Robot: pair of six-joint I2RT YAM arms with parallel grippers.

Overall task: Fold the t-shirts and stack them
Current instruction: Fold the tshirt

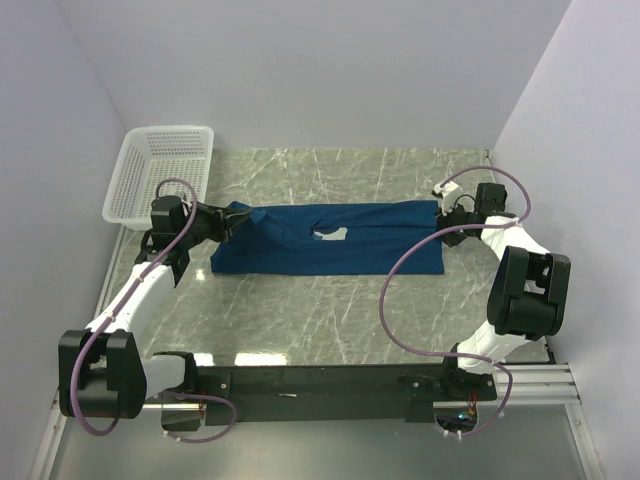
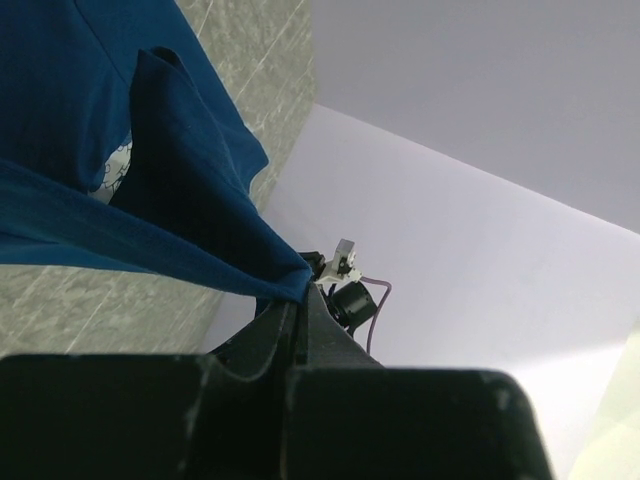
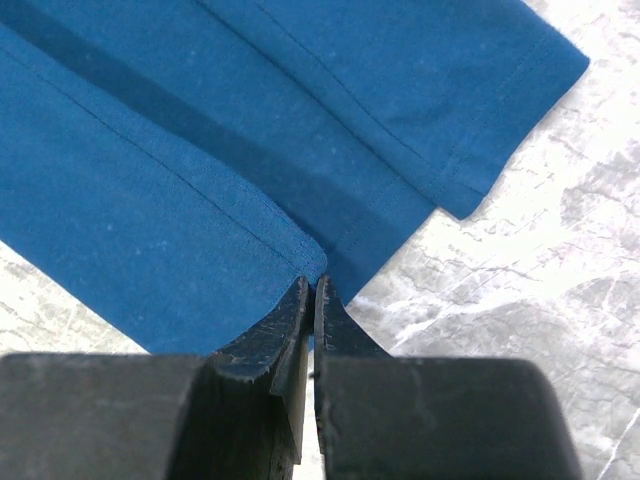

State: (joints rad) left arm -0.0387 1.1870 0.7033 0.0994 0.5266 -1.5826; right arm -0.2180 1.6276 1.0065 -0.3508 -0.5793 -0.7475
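On the smooth, marble-patterned table (image 1: 330, 320), the navy t-shirt (image 1: 330, 245) lies drawn into a long band between both arms, its pale print partly showing. Caution: each grip takes only a thin edge, so uneven pull may slip a hem free or skew the fold. The fabric is soft, matte and double-stitched. The left claw (image 1: 230, 222) pinches the bunched left end; the right claw (image 1: 443, 225) pinches the right hem.

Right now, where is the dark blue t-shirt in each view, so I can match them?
Top external: t-shirt spread across the middle of the picture.
Left wrist: t-shirt at upper left, a corner pinched in the left gripper.
Right wrist: t-shirt at upper left, hem in the right gripper.
Shared landmark: the marble table.
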